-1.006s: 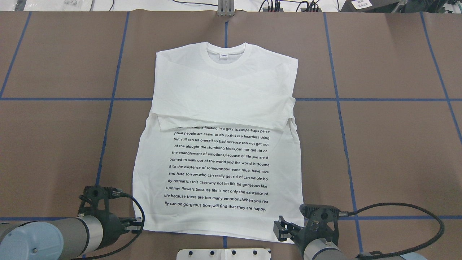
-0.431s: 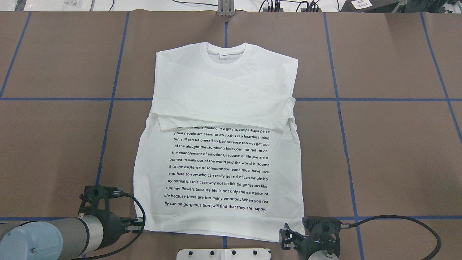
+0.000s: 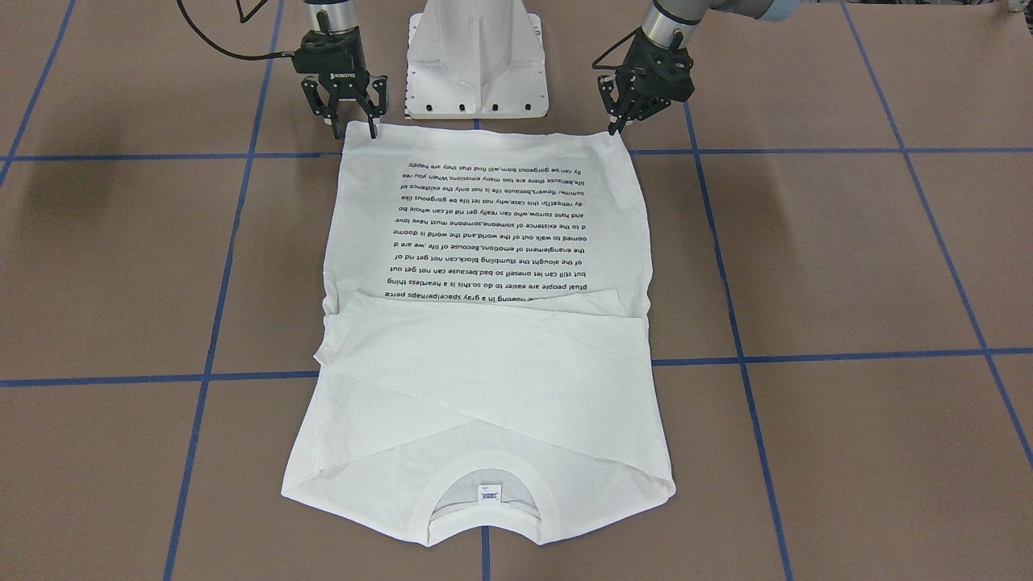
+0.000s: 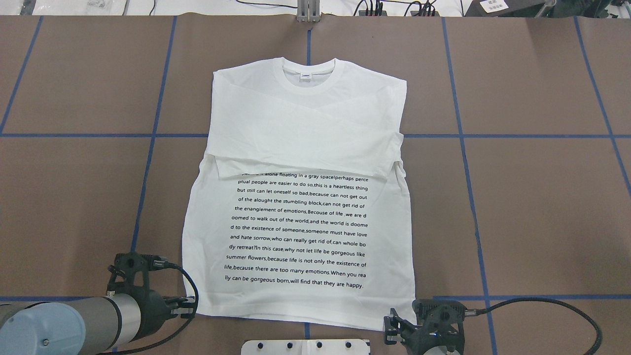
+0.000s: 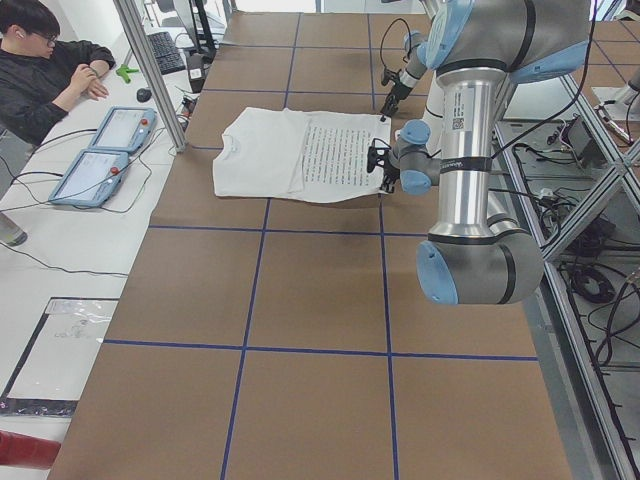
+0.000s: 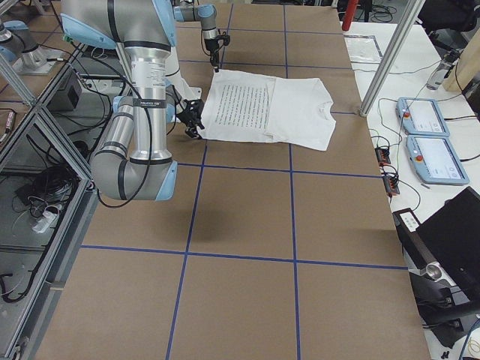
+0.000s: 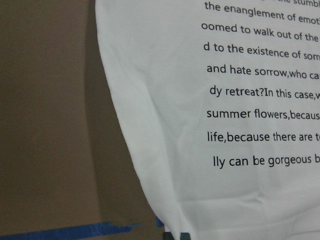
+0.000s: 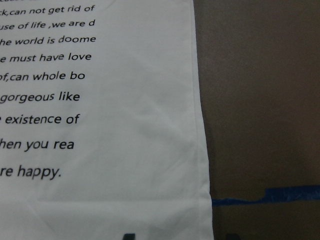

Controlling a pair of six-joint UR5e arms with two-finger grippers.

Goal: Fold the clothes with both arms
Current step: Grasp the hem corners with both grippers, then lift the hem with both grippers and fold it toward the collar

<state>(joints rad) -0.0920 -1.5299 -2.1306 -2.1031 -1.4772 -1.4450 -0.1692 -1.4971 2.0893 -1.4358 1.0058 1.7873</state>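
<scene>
So the shirt (image 4: 296, 123) is lying flat mid-table, collar on the far side, sleeves crossed over the chest and hem close to the robot's white base (image 4: 305, 346), with loads of bare table (image 4: 542, 197) on both sides. The right gripper (image 3: 353, 129) has its fingers spread, one either side of its hem corner, not pinching anything. The left gripper (image 4: 191, 305) sits low at the other hem corner, fingers closed as far as I can tell, pinching the cloth.
</scene>
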